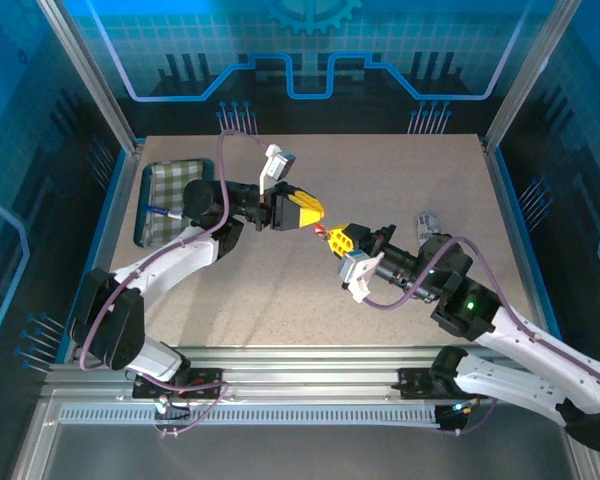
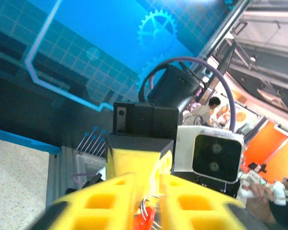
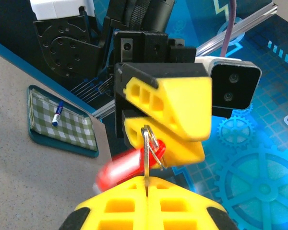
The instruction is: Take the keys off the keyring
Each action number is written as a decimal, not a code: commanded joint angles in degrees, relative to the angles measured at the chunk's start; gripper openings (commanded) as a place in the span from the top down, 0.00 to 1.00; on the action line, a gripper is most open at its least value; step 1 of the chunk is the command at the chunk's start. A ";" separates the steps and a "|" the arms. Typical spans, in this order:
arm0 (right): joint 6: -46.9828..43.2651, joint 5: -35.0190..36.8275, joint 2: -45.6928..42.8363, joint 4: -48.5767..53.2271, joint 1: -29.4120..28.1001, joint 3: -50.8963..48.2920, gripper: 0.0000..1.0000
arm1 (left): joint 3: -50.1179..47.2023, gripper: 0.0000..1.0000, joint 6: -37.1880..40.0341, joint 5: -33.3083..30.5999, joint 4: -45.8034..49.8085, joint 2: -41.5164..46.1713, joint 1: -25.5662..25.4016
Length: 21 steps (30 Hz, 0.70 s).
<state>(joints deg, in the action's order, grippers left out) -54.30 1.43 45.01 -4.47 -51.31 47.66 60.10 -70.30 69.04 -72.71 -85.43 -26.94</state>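
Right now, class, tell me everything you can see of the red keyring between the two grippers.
The keyring is a tiny bright red oblong piece, smeared by blur in the right wrist view, so its material and outline are unclear. It hangs above the table, slanting down and left from a small silvery wire loop beside the left gripper. Under that loop a thin metal strip runs into the shut right gripper. From above it is a red speck between both grippers.
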 commanded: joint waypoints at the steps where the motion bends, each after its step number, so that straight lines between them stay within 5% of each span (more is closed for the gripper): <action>1: 0.20 -0.96 -0.06 -0.70 0.92 0.15 1.00 | -1.70 0.62 -0.10 -1.82 -3.51 1.03 1.58; 6: 3.06 -6.05 -1.01 1.71 2.62 0.91 1.00 | -3.18 0.54 7.15 -2.49 4.96 3.15 2.24; 14: 14.86 -28.53 1.11 12.01 13.37 6.72 1.00 | -2.86 0.48 8.60 -0.29 9.16 4.01 2.24; 18: 22.22 -41.79 4.01 10.21 20.73 7.93 1.00 | -3.92 0.28 7.04 0.61 7.04 3.59 2.07; 21: 22.53 -43.77 5.87 10.35 21.46 8.95 1.00 | -5.08 0.31 16.61 -2.58 17.82 5.88 2.07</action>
<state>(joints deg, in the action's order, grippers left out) -36.03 -33.43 49.78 4.99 -30.68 54.68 56.29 -60.82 68.07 -61.67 -82.04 -25.23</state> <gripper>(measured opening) 0.064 0.700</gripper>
